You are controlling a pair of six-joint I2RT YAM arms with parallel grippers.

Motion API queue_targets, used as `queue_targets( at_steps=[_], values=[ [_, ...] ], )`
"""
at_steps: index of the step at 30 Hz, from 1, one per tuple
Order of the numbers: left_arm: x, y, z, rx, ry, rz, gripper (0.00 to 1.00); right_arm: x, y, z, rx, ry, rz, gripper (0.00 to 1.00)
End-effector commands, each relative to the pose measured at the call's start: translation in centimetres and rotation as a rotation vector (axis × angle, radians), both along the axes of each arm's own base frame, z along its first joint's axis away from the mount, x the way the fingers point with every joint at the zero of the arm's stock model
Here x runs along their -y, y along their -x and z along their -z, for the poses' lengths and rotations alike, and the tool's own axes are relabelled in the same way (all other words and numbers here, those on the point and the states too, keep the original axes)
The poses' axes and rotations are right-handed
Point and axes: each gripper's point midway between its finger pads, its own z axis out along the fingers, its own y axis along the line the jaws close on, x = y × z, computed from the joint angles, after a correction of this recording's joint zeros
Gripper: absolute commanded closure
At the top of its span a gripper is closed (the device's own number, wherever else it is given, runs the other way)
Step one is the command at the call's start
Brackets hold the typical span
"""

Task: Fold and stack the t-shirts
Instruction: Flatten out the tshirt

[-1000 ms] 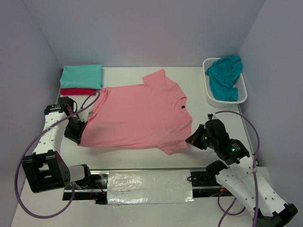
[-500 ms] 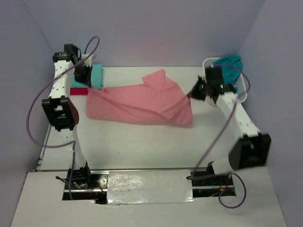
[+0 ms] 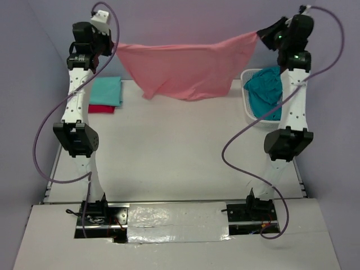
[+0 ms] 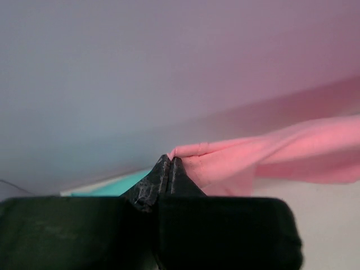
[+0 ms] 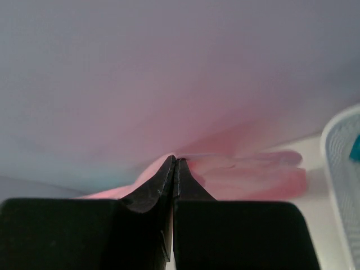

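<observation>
The salmon pink t-shirt (image 3: pixel 185 70) hangs stretched in the air over the far part of the table, held by two corners. My left gripper (image 3: pixel 114 48) is raised high at the far left and shut on its left corner (image 4: pixel 185 153). My right gripper (image 3: pixel 260 34) is raised high at the far right and shut on its right corner (image 5: pixel 185 166). The mint-teal t-shirt (image 3: pixel 106 90) lies folded on the crimson red t-shirt (image 3: pixel 101 108) at the far left. The darker teal-blue t-shirt (image 3: pixel 265 90) lies crumpled in the white basket (image 3: pixel 247 109).
The white lattice basket stands at the far right edge of the table, also at the right edge of the right wrist view (image 5: pixel 343 169). Purple cables loop off both arms. Grey-violet walls enclose the back and sides.
Both arms have swung up and back, lifting the pink shirt off the table. It went from lying spread flat, to half-raised, to hanging stretched between the two grippers.
</observation>
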Motion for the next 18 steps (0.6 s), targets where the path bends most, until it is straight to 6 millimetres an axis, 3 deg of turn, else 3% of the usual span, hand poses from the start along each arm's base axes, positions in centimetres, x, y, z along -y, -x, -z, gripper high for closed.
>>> queue_targets(
  at_steps=[1, 3, 4, 6, 7, 8, 9, 10, 11, 12, 13, 14, 15, 16, 17, 18],
  values=[
    [0.4, 4.7, -14.5, 0.349, 0.081, 0.038, 1.0, -0.2, 8.4, -16.5, 0.411, 0.134, 0.048, 1.0],
    [1.0, 5.3, -13.6, 0.305, 0.091, 0.06, 1.0, -0.1, 9.1, -16.2, 0.399, 0.166, 0.051, 1.0],
    [1.4, 6.3, -14.0, 0.303, 0.083, 0.088, 1.0, -0.2, 9.7, -14.8, 0.36, 0.168, 0.046, 1.0],
    [1.5, 6.6, -11.0, 0.214, 0.08, 0.093, 1.0, -0.7, 10.4, -12.6, 0.31, 0.177, 0.023, 1.0],
    [1.5, 8.0, -11.6, 0.226, 0.033, 0.101, 1.0, -1.0, 11.5, -10.2, 0.267, 0.179, 0.013, 1.0],
    [1.4, 7.9, -8.5, 0.155, 0.025, 0.1, 1.0, -1.3, 12.2, -9.1, 0.253, 0.179, 0.001, 1.0],
    [1.3, 8.5, -7.3, 0.12, 0.015, 0.097, 1.0, -1.5, 12.9, -7.6, 0.235, 0.185, -0.006, 1.0],
    [1.2, 9.7, -7.3, 0.112, -0.01, 0.1, 1.0, -1.6, 12.6, -2.8, 0.147, 0.178, -0.016, 1.0],
    [1.2, 10.1, -4.4, 0.039, -0.015, 0.106, 1.0, -2.1, 15.0, -3.0, 0.164, 0.183, -0.024, 1.0],
    [1.2, 10.8, -3.1, 0.002, -0.024, 0.111, 1.0, -2.2, 15.8, -1.3, 0.134, 0.19, -0.032, 1.0],
    [1.2, 12.5, -0.4, -0.078, -0.038, 0.122, 1.0, -2.4, 16.3, 3.4, 0.039, 0.182, -0.047, 1.0],
    [1.1, 13.3, 1.0, -0.119, -0.046, 0.117, 1.0, -3.1, 18.6, 3.2, 0.06, 0.19, -0.06, 1.0],
    [0.9, 15.1, 1.8, -0.156, -0.061, 0.115, 1.0, -3.5, 19.7, 7.7, -0.031, 0.183, -0.08, 1.0],
    [0.6, 16.5, 5.6, -0.253, -0.068, 0.102, 1.0, -4.3, 20.9, 9.1, -0.053, 0.179, -0.099, 1.0],
    [0.2, 17.6, 7.1, -0.301, -0.077, 0.087, 1.0, -4.8, 23.3, 8.8, -0.026, 0.183, -0.103, 1.0],
    [-0.1, 18.9, 8.8, -0.351, -0.088, 0.078, 1.0, -5.0, 24.8, 12.7, -0.116, 0.174, -0.108, 1.0]
  ],
)
